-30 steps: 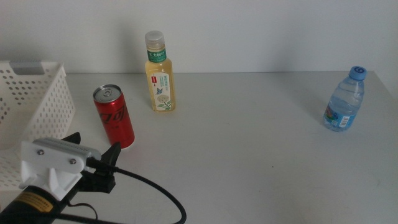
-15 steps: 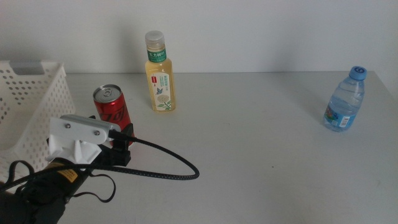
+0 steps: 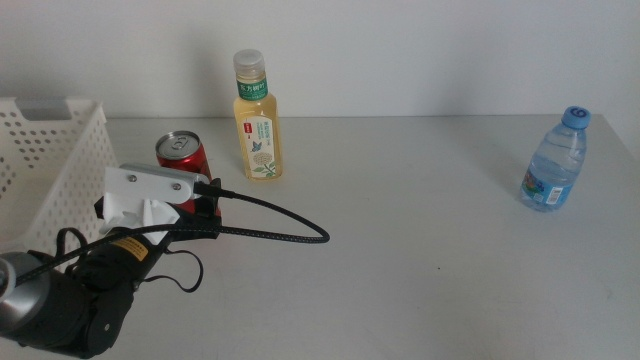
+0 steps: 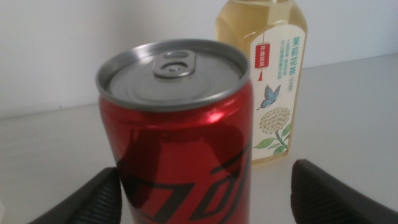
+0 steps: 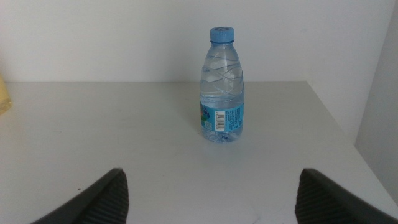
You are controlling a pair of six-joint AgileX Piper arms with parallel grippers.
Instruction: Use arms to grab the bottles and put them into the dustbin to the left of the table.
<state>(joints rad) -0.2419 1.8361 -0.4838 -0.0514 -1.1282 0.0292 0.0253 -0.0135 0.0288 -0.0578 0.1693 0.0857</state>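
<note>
The table (image 3: pixel 420 250) is a wide pale top running back to a white wall, and most of its middle and near part lies bare, giving open room between the things on its left side and the lone bottle at its right edge. The basket (image 3: pixel 45 165), white with round holes, stands at the table's left edge, its near side wall just beside the left arm (image 3: pixel 70 300).

That arm comes in from the near left corner, its black cable (image 3: pixel 270 232) looping out over the bare table to the right. The left gripper (image 4: pixel 205 186) is at the red can (image 3: pixel 183 160), which stands upright near the basket, toward the table's back left. In the left wrist view the jaws stand wide apart with the can between them; a gap shows on the right-hand side, so they do not clamp it.

The tea bottle (image 3: pixel 257 125) stands upright just behind and to the right of the can, close to the back edge, apart from it.

The water bottle (image 3: pixel 553 165) stands upright near the table's right edge, well apart from the others. The right gripper (image 5: pixel 208 193) faces it from a distance with jaws spread wide and nothing held.
</note>
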